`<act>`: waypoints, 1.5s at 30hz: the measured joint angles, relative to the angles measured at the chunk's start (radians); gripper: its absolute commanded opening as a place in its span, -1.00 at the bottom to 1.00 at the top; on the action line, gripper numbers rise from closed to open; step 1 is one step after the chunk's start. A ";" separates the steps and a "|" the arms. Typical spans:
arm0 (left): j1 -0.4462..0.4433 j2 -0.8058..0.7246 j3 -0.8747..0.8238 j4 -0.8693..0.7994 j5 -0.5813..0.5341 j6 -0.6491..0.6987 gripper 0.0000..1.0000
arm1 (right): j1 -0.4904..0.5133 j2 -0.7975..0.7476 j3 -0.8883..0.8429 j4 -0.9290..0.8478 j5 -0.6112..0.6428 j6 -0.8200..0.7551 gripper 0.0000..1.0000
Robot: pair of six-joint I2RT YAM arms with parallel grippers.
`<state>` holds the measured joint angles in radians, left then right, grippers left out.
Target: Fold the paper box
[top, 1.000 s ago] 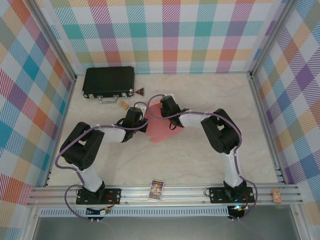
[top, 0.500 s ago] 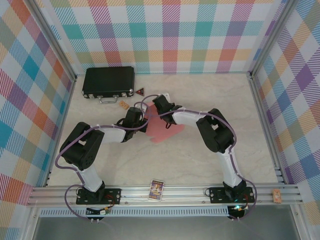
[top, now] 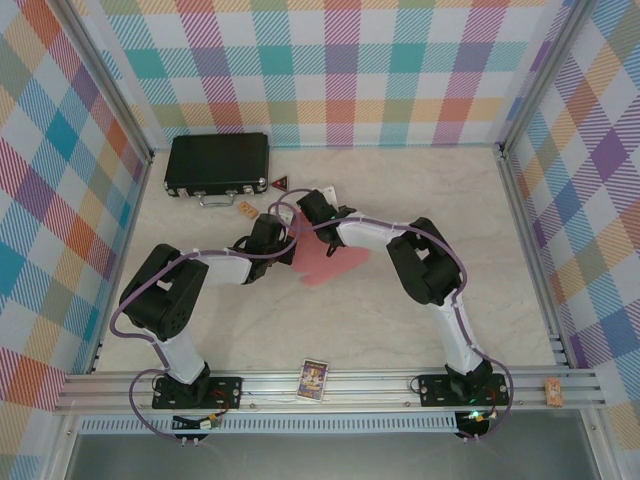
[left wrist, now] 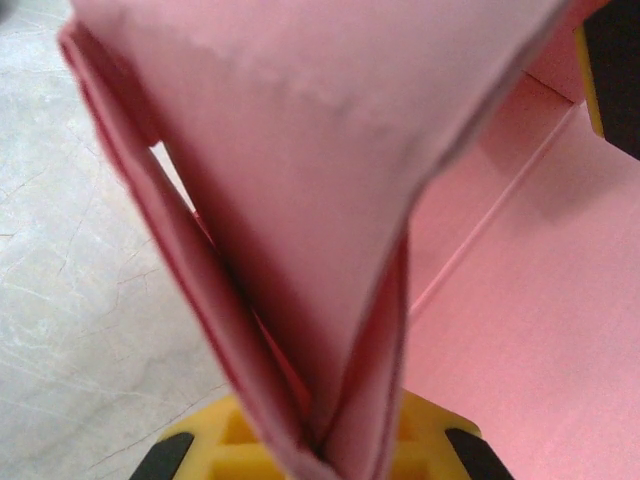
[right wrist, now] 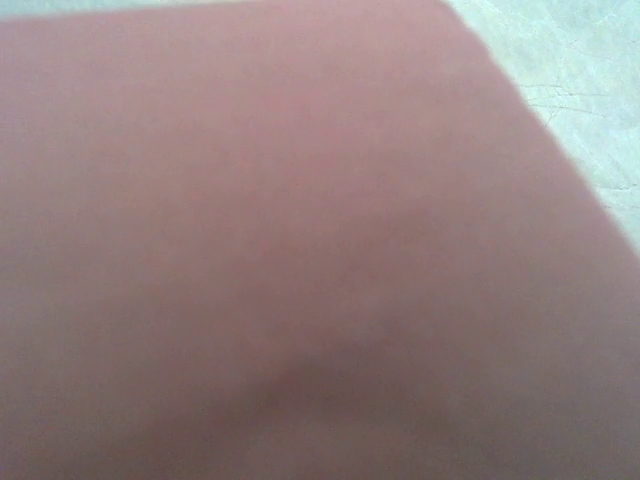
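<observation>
Paper box (top: pixel 325 262) lies mid-worktop (top: pixel 400 330), between both arms. Your left fingers (left wrist: pixel 225 445) are clamped on its doubled card. Your right fingers (top: pixel 297 214) are almost closed, hold unclear. Opposed pulling risks tearing the crease

Black-white arms (top: pixel 165 300), purple cables (top: pixel 113 318), yellow hand pads (left wrist: pixel 235 440).

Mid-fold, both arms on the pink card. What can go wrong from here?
1. The left gripper pinches stacked layers of the paper box at a crease; a pull from the right gripper may tear or miscrease the thin card.
2. The right wrist view is blurred pink, so that gripper's hold can't be checked; it may slip.
3. Both grippers sit close together at one corner of the box and could collide.
</observation>
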<state>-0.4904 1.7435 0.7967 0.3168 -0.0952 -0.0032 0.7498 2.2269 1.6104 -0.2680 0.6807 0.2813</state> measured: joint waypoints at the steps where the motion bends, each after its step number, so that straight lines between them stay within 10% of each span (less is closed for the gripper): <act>1: 0.000 0.000 0.000 0.000 0.000 0.000 -0.95 | 0.001 0.000 0.002 -0.008 0.001 0.012 -0.75; 23: 0.000 0.002 0.006 -0.004 0.004 0.001 -0.95 | 0.005 0.035 0.085 -0.125 0.007 0.240 -0.80; 45: 0.000 0.002 0.006 -0.005 0.030 0.009 -0.95 | -0.041 -0.062 -0.156 0.108 -0.197 0.172 -0.28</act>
<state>-0.4904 1.7454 0.8028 0.3122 -0.0650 0.0055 0.7086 2.1647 1.4540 -0.1604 0.4835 0.4538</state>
